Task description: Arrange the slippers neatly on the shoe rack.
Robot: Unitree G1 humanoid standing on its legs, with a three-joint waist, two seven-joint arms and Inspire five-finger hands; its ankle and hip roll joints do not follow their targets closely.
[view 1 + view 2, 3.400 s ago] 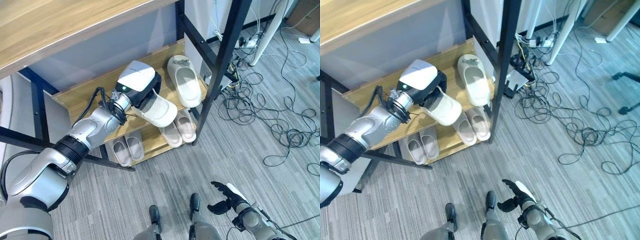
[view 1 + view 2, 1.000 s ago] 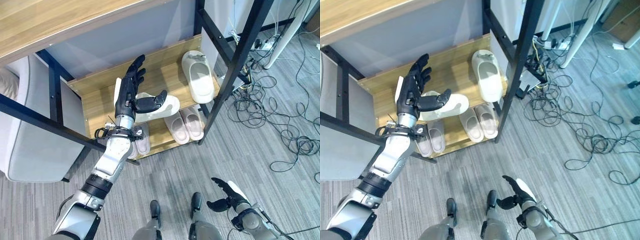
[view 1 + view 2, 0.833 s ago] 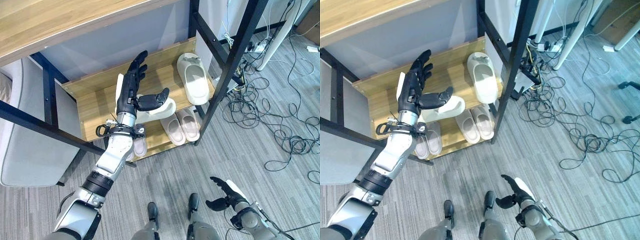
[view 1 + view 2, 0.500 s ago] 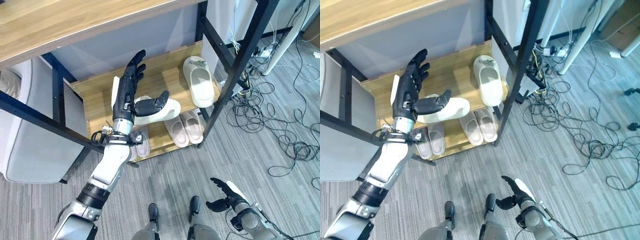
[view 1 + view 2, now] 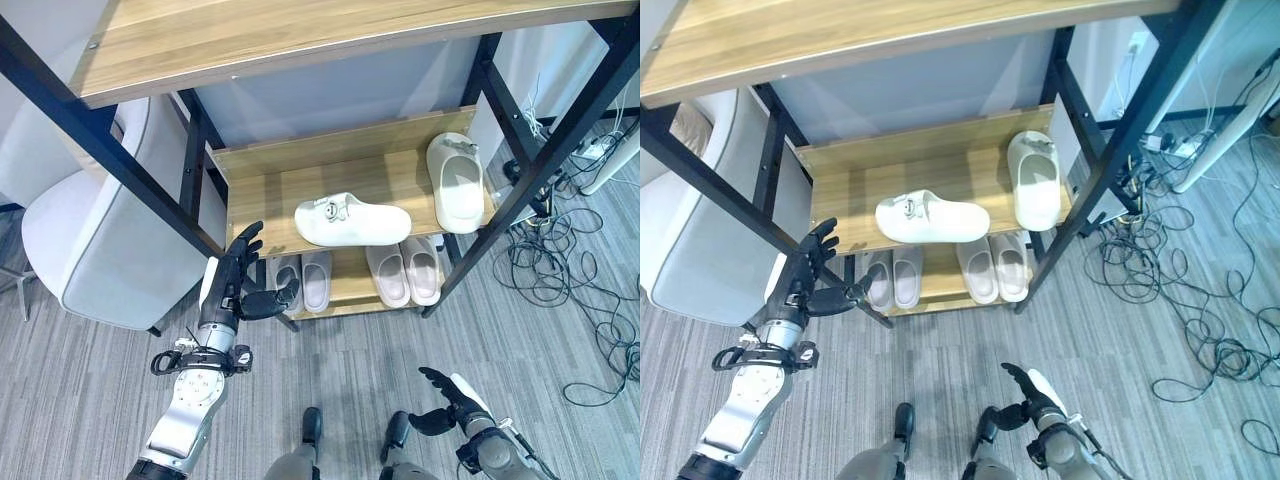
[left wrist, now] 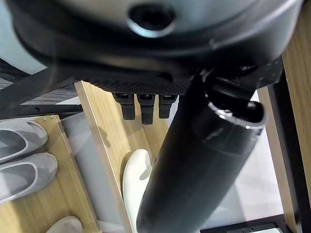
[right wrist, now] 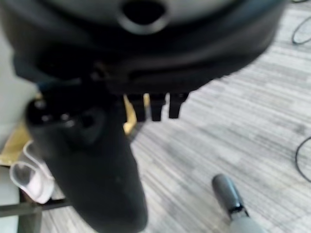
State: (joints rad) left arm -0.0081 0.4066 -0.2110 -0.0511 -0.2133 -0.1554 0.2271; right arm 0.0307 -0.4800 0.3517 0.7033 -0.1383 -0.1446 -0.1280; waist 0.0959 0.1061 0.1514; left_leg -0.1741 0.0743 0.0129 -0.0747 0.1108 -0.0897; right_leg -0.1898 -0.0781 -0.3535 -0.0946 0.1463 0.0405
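The wooden shoe rack's middle shelf carries two white slippers. One white slipper lies crosswise near the shelf's front edge; the other slipper points inward at the right end. My left hand hovers open, fingers straight, low in front of the rack's left post and apart from both slippers. The left wrist view shows its straight fingers with the crosswise slipper beyond them. My right hand hangs open and idle above the floor.
Two pairs of pale slippers fill the bottom shelf. Black posts frame the rack under a wooden top board. A grey armchair stands on the left; tangled cables cover the floor on the right.
My left hand let go of the crosswise slipper, which now rests on the middle shelf, and drew back out in front of the rack. The camera has turned to the left.
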